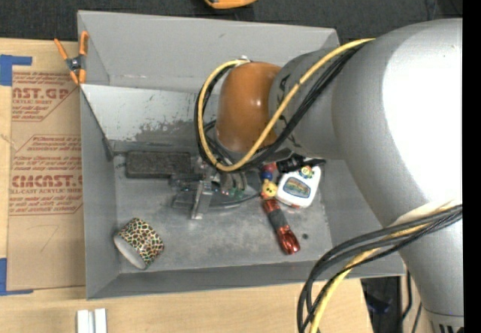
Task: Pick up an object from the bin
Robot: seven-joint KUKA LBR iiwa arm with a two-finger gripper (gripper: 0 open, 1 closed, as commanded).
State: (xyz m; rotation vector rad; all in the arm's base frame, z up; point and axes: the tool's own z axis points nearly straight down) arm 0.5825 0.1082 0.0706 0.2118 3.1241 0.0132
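Observation:
My gripper (197, 204) hangs low over the middle of the bin floor, under the arm's orange cover. Just to its upper left, close by, lies a dark flat rectangular block (154, 164); whether they touch I cannot tell. To the gripper's right sits a white oval gadget with a small screen and coloured buttons (298, 189). Below that gadget a red-handled tool (280, 227) lies slanted toward the front right. Something flat and greenish (237, 190) peeks out under the wrist, mostly hidden.
A roll of leopard-print tape (139, 241) lies on its side in the bin's front left corner. The arm and its yellow cables cover the bin's right and back parts. Bare floor stretches between the tape roll and the red-handled tool.

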